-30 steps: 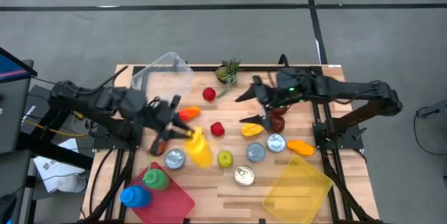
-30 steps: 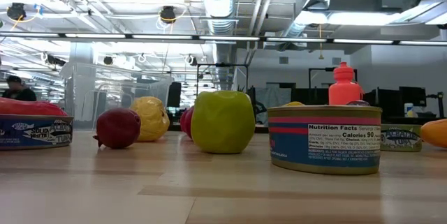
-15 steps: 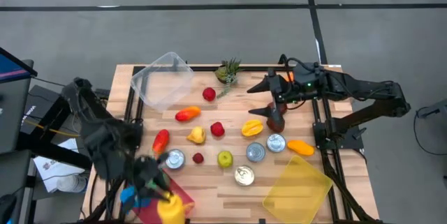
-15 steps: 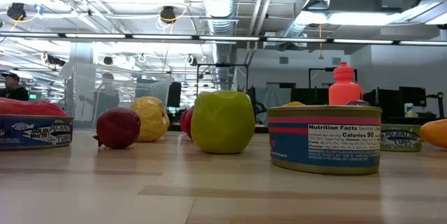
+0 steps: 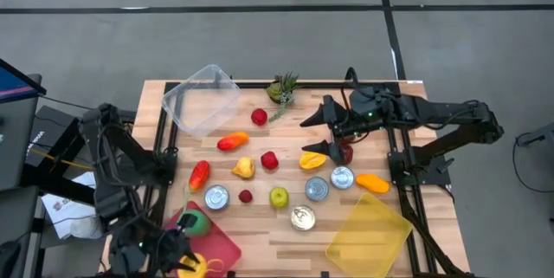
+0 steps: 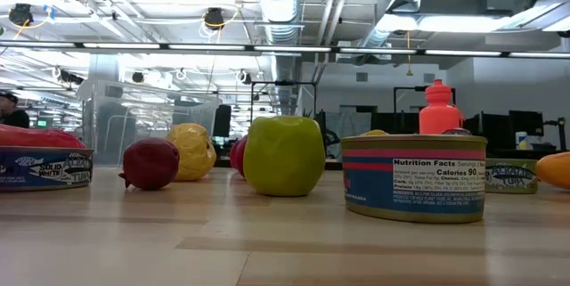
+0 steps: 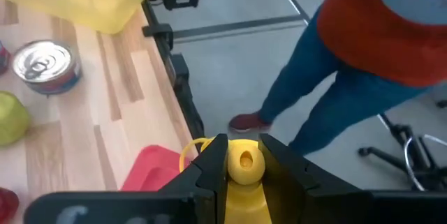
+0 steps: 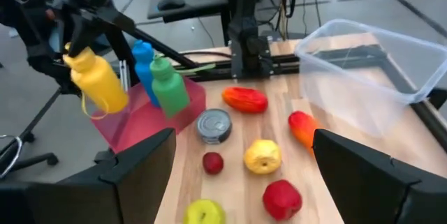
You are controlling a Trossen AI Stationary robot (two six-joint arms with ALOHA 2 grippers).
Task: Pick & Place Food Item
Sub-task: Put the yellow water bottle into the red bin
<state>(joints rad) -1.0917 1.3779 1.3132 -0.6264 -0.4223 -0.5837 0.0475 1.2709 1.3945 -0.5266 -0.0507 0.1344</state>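
Observation:
My left gripper (image 5: 186,261) is over the table's near left corner, shut on a yellow bottle (image 8: 98,81). Beside it, a red tray (image 5: 221,245) holds a green bottle (image 8: 167,84) and a blue bottle (image 8: 143,60). Food lies across the middle of the table: a green apple (image 5: 278,197), a red apple (image 5: 269,160), a yellow fruit (image 5: 244,168), red and orange peppers, and four cans. My right gripper (image 5: 318,133) hangs open above the table's right half, over a dark red item (image 5: 346,151), and touches nothing. My left gripper pinches the yellow bottle between its two fingers (image 7: 209,172), one on each side just below the cap (image 7: 244,162). The cap end shows between the fingertips. The bottle is lifted clear and hangs tilted by the red tray's near corner.
A clear tub (image 5: 203,96) stands at the far left and a yellow tub (image 5: 368,230) at the near right. A small plant (image 5: 281,87) sits at the far edge. A person in a red top (image 7: 377,49) stands on the floor beyond the near edge.
My left gripper has swung from the middle left of the table toward the near left corner and sunk, carrying the yellow bottle over the red tray's near end. The food items lie where they were.

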